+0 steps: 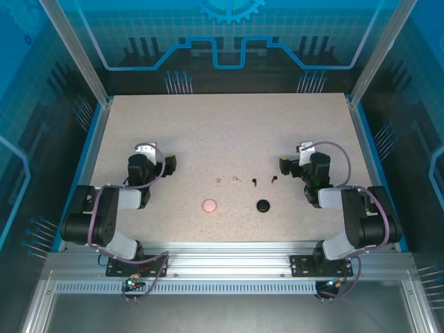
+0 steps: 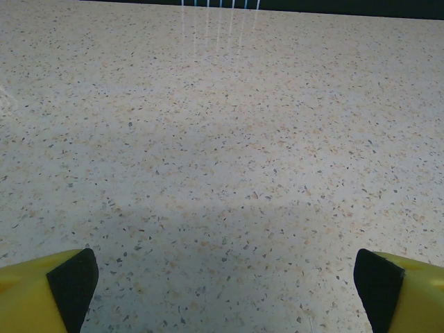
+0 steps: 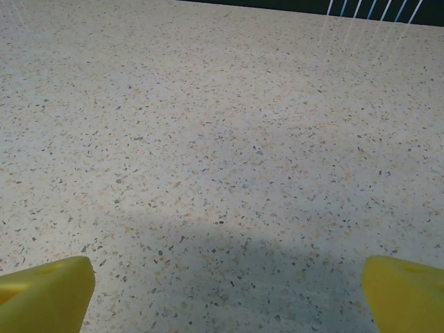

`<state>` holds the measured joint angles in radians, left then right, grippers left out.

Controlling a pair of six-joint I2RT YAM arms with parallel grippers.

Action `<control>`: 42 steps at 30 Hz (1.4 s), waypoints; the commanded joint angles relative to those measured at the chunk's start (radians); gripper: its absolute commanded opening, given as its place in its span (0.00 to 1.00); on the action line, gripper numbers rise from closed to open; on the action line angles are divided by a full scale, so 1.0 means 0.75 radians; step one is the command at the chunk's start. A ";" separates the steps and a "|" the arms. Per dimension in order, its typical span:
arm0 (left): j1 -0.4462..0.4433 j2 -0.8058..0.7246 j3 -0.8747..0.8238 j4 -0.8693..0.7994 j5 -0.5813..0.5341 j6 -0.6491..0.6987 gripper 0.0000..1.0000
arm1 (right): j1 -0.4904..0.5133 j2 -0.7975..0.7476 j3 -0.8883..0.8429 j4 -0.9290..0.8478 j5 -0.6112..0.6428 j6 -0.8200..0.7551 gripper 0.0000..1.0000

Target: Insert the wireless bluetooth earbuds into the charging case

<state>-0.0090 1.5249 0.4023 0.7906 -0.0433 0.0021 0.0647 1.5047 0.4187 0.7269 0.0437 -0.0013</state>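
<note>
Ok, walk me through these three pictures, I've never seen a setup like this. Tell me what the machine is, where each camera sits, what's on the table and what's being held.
Two robot arms are bolted side by side at the near edge of a speckled table. The overhead picture looks down from above and behind them. The other two come from cameras on the wrists, looking past yellow fingers at bare tabletop.

In the overhead view the left gripper and right gripper rest apart; both are open and hold nothing.

Between them lie a pink round case, a black round case and, beyond these, a row of four tiny earbuds: two pale ones and two black ones.
</note>
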 commanded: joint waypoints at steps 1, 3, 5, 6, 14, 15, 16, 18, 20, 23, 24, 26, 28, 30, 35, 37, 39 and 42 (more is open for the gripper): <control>0.015 -0.008 0.011 0.010 0.029 0.001 0.99 | -0.015 0.002 0.021 0.029 -0.010 -0.012 1.00; 0.014 -0.008 0.011 0.010 0.029 0.001 0.99 | -0.015 0.002 0.021 0.029 -0.012 -0.011 1.00; 0.015 -0.008 0.012 0.011 0.029 -0.001 0.99 | -0.017 0.002 0.021 0.029 -0.011 -0.012 1.00; 0.014 -0.008 0.009 0.015 0.030 0.000 0.99 | -0.016 0.002 0.021 0.029 -0.012 -0.012 1.00; 0.014 -0.006 0.015 0.002 0.021 -0.003 0.99 | -0.017 0.002 0.021 0.029 -0.013 -0.011 1.00; 0.016 -0.005 0.018 0.001 0.023 -0.003 0.99 | -0.016 0.002 0.021 0.029 -0.014 -0.011 1.00; 0.016 -0.005 0.019 0.000 0.023 -0.003 0.99 | -0.021 0.004 0.025 0.024 -0.020 -0.008 1.00; 0.016 -0.005 0.020 -0.004 0.017 -0.008 0.99 | -0.023 0.004 0.027 0.021 -0.025 -0.006 1.00; 0.017 -0.006 0.022 -0.010 0.017 -0.006 0.99 | -0.035 0.004 0.027 0.021 -0.047 0.000 1.00; 0.016 -0.008 0.016 0.003 0.011 -0.007 0.99 | -0.043 -0.003 0.017 0.038 -0.055 0.007 1.00; 0.014 -0.021 0.033 -0.036 -0.019 -0.012 0.99 | -0.033 -0.037 0.029 -0.016 0.016 0.026 1.00; -0.001 -0.103 0.110 -0.242 -0.099 -0.027 0.99 | -0.007 -0.179 0.107 -0.286 0.155 0.064 1.00; -0.011 -0.159 0.208 -0.441 -0.194 -0.048 0.99 | -0.018 -0.305 0.226 -0.589 0.190 0.195 1.00; -0.023 -0.220 0.264 -0.528 -0.297 -0.070 0.99 | -0.025 -0.379 0.352 -0.874 0.177 0.343 1.00; -0.030 -0.369 0.480 -0.885 -0.278 -0.323 0.99 | -0.074 -0.353 0.675 -1.445 0.087 0.676 1.00; -0.055 -0.389 0.591 -1.094 -0.219 -0.474 0.99 | -0.028 -0.319 0.757 -1.601 -0.005 0.673 0.96; -0.102 -0.403 0.635 -1.200 -0.141 -0.572 0.99 | 0.053 -0.296 0.812 -1.754 0.000 0.684 0.92; -0.238 -0.426 0.647 -1.283 -0.094 -0.703 0.99 | 0.187 -0.253 0.874 -1.969 0.044 0.728 0.88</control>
<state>-0.1150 1.2198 0.8799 0.0334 -0.1806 -0.3656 0.1291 1.2831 1.0405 -0.4366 0.0967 0.4770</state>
